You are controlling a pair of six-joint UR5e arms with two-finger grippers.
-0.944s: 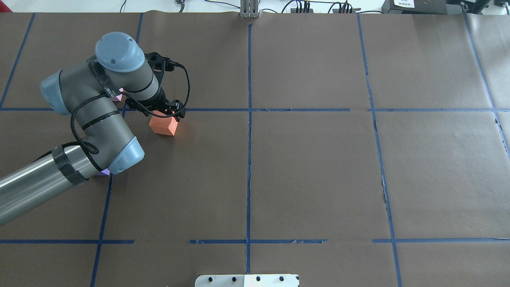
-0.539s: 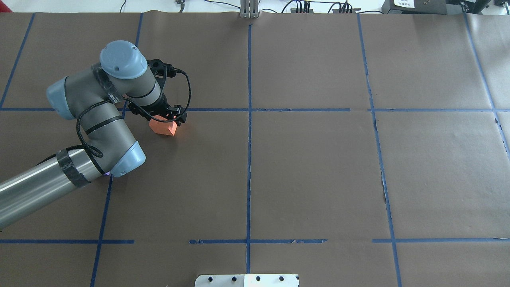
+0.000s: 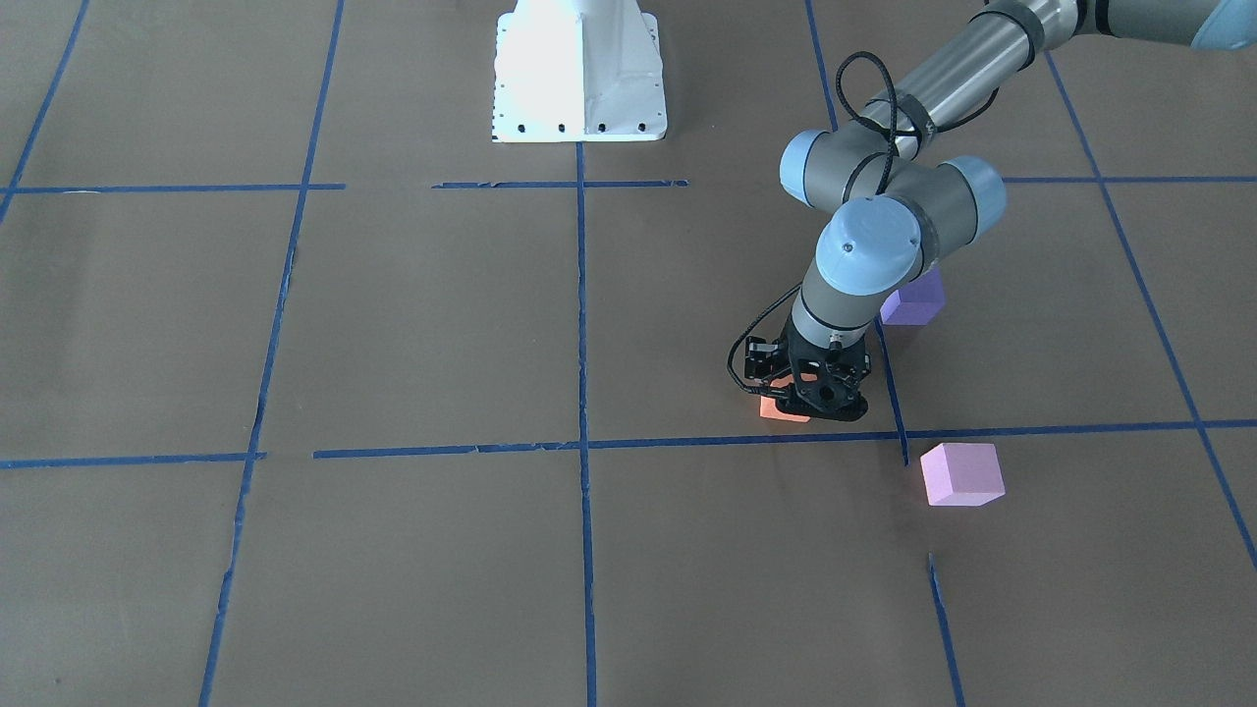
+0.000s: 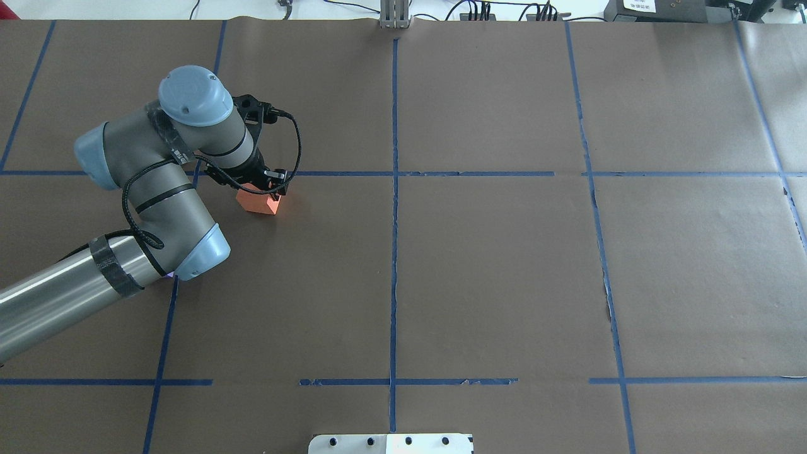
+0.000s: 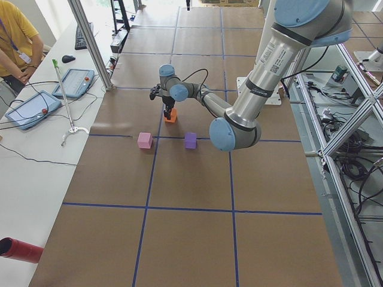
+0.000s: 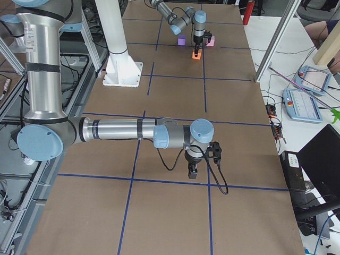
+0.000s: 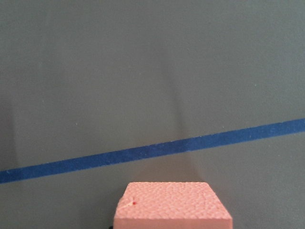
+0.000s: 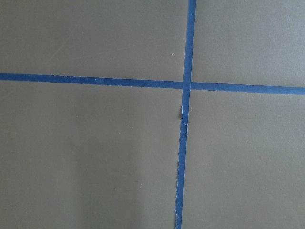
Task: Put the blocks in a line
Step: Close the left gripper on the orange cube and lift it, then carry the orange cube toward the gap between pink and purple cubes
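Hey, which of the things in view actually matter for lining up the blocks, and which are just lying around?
For the job:
orange block, with the left pincer around it
violet block
pink block

Just lying about:
white robot base
tablets beside the table
red tube

Left arm (image 5: 257, 78) extended from the far right out over the counter (image 5: 191, 239). Left gripper (image 5: 170, 112) pointed straight down, directly upon the orange block (image 5: 172, 119); whether it gripped the block could not be judged. Closer to the camera, the pink block (image 5: 144, 140) and the violet block (image 5: 190, 140) sat level with one another, apart, on either side of a blue tape line (image 5: 149, 179). Both were clear of the orange block. A person in a yellow shirt (image 5: 18, 36) was at the white side table (image 5: 36, 161), on which lay two tablets (image 5: 27, 109).
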